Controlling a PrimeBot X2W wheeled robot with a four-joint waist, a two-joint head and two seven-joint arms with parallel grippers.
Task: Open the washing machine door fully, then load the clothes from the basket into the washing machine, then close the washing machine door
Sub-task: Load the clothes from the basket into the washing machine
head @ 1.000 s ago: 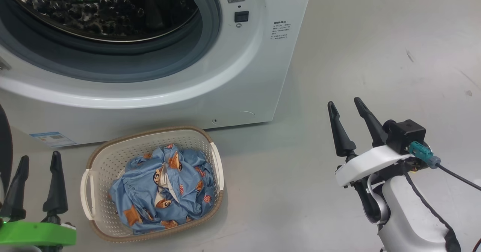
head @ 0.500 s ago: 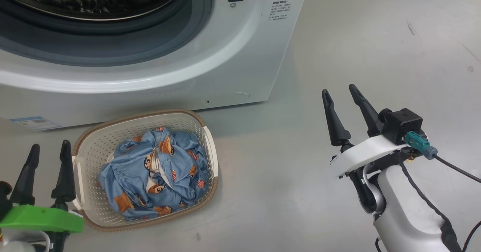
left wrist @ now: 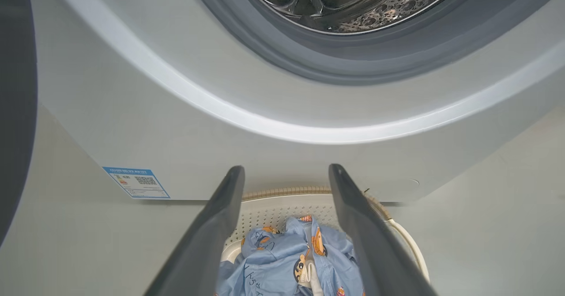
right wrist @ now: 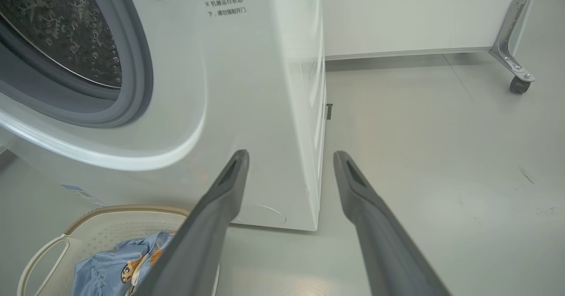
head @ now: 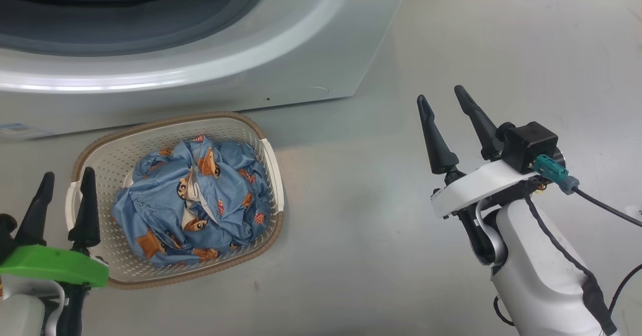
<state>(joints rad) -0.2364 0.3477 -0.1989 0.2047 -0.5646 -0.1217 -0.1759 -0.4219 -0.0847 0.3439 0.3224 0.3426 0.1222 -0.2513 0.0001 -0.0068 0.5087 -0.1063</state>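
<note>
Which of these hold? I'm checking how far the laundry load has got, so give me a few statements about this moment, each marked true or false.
1. The clothes lie in the basket. True.
2. The left gripper is shut on the clothes. False: it is open and holds nothing.
3. The washing machine has its drum uncovered. True.
4. The right gripper grips the basket. False: it is open above bare floor, apart from the basket.
</note>
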